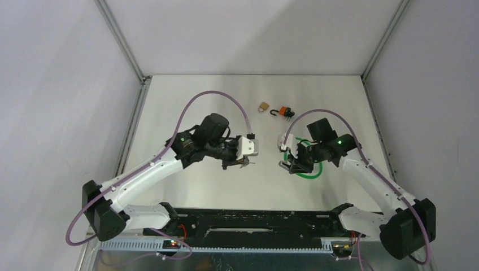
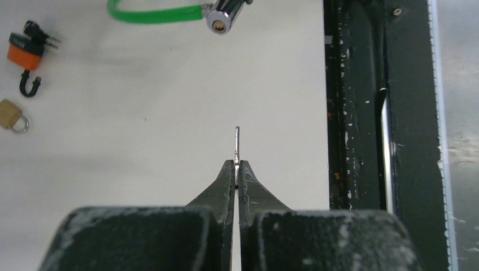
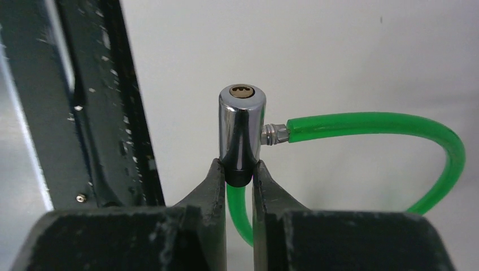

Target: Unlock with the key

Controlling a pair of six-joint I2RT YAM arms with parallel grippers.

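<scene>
My left gripper (image 2: 237,164) is shut on a thin metal key (image 2: 237,144), whose blade sticks out edge-on past the fingertips; in the top view the same gripper (image 1: 246,162) hangs over the table's middle. My right gripper (image 3: 239,169) is shut on the black base of a chrome cylinder lock (image 3: 242,127) with a green cable loop (image 3: 395,127). The brass keyhole (image 3: 243,90) faces away from the wrist. From the left wrist the lock (image 2: 221,17) shows far ahead of the key tip, well apart. In the top view the right gripper (image 1: 285,165) faces the left one across a gap.
An orange and black padlock (image 1: 282,112) with keys and a small brass padlock (image 1: 263,106) lie at the back of the table. The black rail (image 1: 248,217) of the arm bases runs along the near edge. White walls enclose the table.
</scene>
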